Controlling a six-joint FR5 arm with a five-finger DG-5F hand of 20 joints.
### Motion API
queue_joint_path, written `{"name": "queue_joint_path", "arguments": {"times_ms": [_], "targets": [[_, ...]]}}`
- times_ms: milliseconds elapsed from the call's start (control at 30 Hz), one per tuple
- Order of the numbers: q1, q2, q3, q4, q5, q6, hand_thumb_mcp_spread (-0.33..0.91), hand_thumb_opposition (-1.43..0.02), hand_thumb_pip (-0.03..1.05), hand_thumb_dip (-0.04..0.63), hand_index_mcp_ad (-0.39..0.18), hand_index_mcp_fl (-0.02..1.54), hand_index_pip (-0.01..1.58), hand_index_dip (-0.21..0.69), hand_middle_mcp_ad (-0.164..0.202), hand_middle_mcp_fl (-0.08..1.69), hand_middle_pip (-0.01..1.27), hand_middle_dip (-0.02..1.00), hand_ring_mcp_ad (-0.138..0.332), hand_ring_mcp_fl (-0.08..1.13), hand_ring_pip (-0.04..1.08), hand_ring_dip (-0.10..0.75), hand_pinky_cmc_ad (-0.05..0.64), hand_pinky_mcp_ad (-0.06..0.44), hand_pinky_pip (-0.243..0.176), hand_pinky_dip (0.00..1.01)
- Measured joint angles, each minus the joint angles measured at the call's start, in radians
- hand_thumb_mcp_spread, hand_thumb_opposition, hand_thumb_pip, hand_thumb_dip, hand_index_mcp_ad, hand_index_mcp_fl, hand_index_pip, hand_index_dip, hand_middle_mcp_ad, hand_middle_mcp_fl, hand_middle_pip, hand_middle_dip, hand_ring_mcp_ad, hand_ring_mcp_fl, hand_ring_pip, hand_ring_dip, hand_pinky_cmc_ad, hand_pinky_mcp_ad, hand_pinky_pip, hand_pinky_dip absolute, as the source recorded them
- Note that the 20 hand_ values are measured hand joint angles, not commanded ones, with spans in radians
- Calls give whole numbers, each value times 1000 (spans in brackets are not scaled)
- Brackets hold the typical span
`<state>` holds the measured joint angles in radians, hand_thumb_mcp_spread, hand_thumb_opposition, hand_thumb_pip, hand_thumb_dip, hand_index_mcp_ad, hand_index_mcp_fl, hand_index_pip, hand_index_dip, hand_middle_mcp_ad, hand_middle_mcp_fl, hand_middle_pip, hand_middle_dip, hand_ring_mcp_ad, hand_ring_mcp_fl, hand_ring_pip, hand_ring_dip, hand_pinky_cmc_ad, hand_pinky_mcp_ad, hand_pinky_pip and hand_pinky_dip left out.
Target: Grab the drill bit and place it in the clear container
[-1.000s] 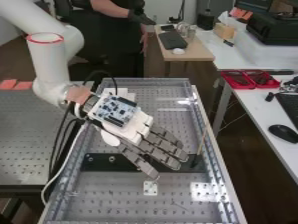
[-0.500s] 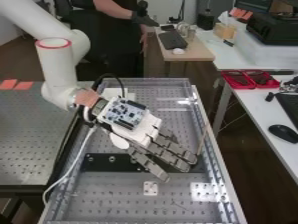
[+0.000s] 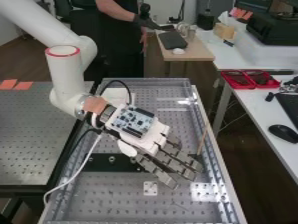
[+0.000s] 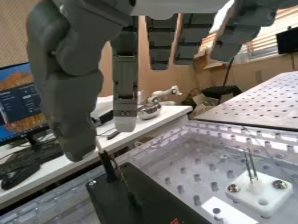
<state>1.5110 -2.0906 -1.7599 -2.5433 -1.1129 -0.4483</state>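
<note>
High view: illumination is bright and largely even. Glare marks the clear tray (image 3: 221,175) at the upper centre and lower right of the frame. The white desk (image 3: 259,100) at the right reads bright; the floor (image 3: 233,155) between desk and tray reads dark. The hand (image 3: 145,135) is lit on its pale upper face.

Wrist view: daylight enters through the window (image 4: 267,40), its bright slats backlighting the dark hand (image 4: 66,85). The screen (image 4: 18,95) glows. Highlights appear on the metal bowl (image 4: 149,110) and along the tray edge.
</note>
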Motion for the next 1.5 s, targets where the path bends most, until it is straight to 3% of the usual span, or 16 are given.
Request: {"name": "queue_joint_path", "arguments": {"times_ms": [433, 1500], "targets": [[-13, -20, 23, -9, -15, -1, 569, -817, 354, 204, -89, 456, 1063, 185, 56, 108, 141, 157, 51, 65, 122, 14, 216, 134, -59, 188], [-15, -56, 56, -28, -50, 1, 588, -834, 353, 204, -103, 527, 1044, 183, 51, 126, 140, 157, 54, 68, 126, 14, 229, 129, -58, 188]]}}
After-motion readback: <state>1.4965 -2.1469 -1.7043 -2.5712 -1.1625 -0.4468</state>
